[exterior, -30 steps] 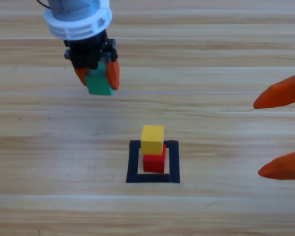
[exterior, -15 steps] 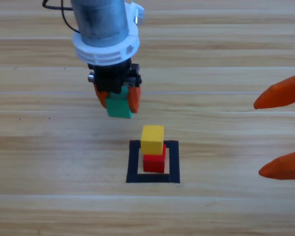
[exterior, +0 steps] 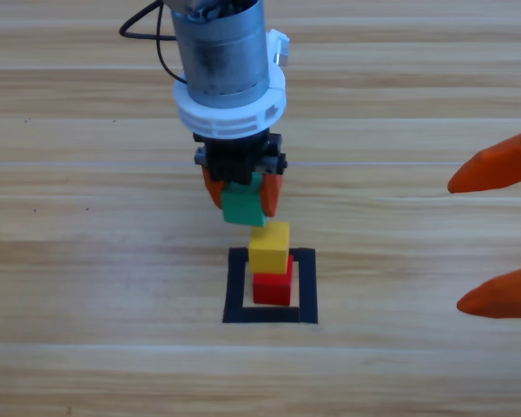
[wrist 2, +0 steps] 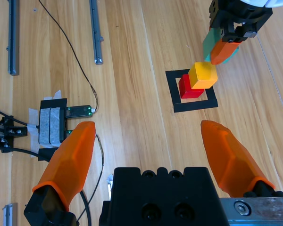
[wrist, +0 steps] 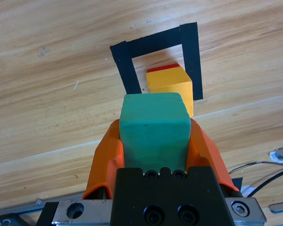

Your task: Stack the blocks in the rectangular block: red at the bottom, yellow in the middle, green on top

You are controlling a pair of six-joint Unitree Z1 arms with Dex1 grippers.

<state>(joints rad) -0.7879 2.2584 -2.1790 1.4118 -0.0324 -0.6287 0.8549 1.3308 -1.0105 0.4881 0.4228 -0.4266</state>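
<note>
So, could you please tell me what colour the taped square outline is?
Black tape outline, clearest in the left wrist view.

Bare table lies all around the black tape square. Above the yellow cube, the left pincer with its green cube crowds the approach.

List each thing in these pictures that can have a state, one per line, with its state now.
green cube: held off the table in the left gripper, not yet on the stack.
yellow cube: resting on the red cube.
red cube: on the table inside the black tape outline.
left gripper: shut on the green cube, close beside the stack.
right gripper: open, empty, waiting at the right edge.
</note>
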